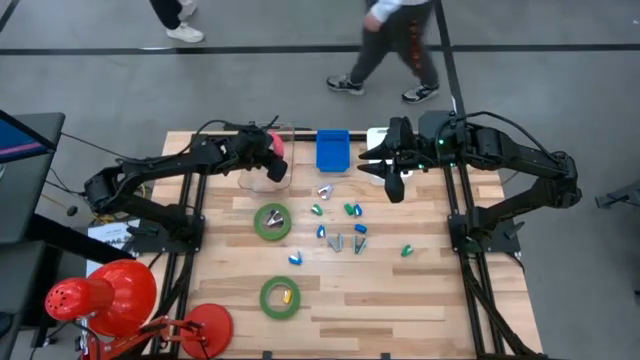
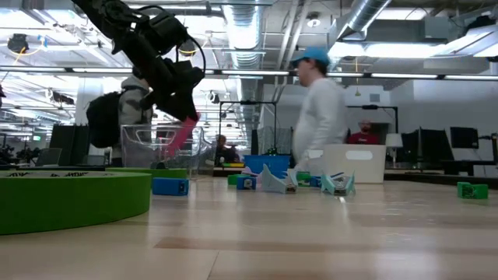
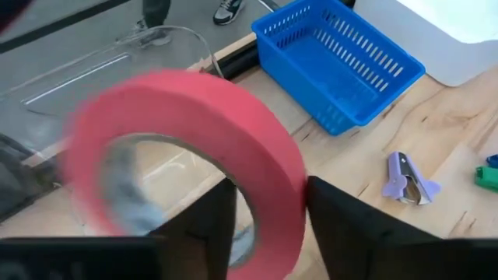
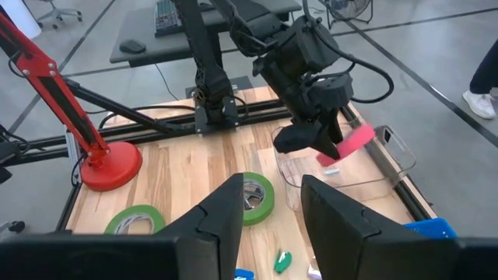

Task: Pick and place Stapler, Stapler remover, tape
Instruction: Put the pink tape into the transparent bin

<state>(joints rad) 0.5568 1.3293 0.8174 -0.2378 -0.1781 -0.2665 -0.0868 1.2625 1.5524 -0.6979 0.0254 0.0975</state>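
A red-pink tape roll (image 3: 187, 140) stands on edge over a clear container (image 1: 262, 172) at the table's far side. My left gripper (image 1: 280, 165) is around the roll's wall and looks open; the roll is blurred while the fingers are sharp. Two green tape rolls (image 1: 272, 221) (image 1: 280, 297) lie flat on the table. Small blue, green and silver staplers and staple removers (image 1: 338, 225) lie scattered mid-table. My right gripper (image 4: 268, 206) hovers open and empty above the table's far right part. My left gripper has the red-pink roll's wall (image 3: 276, 204) between its fingers, one finger (image 3: 204, 225) inside the ring and one outside. The fingers slant down from the table's left. A narrow gap shows beside the inner finger. Whether the outer finger touches the wall, I cannot tell.
A blue basket (image 1: 333, 152) and a white bin (image 1: 378, 138) stand at the far edge beside the clear container. A red lamp-like stand (image 1: 100, 295) is at the near left corner. A person (image 1: 395, 45) walks past beyond the far edge.
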